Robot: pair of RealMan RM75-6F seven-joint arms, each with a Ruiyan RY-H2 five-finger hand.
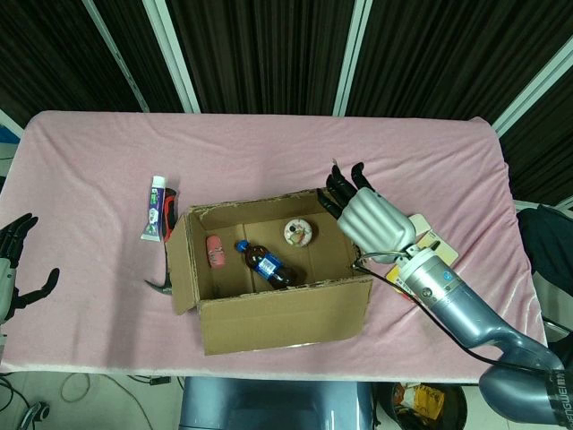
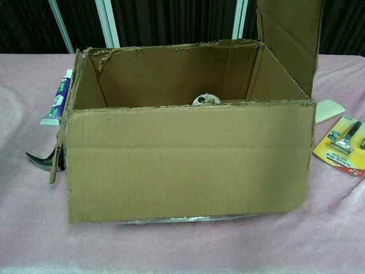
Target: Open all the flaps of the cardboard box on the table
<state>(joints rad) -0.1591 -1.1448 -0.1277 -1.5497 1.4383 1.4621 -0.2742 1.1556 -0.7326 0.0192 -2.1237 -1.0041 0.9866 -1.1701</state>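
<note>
In the head view, your cardboard box sits near the front edge of the pink table, with its long side running left to right and its open top facing up. Your right hand is just past the box's right end, fingers a little apart and holding nothing; it seems to lean on the right flap, but the hand hides that flap here. Your left hand hangs far off to the left of the box, spread wide and holding nothing. Inside the box lie a cola bottle, a small pink thing and a round tin. In the chest view, the right flap stands almost straight up, so it is not folded out yet. The front flap hangs down already. That looks like most of the job done; you still need to push the right flap outward.
</note>
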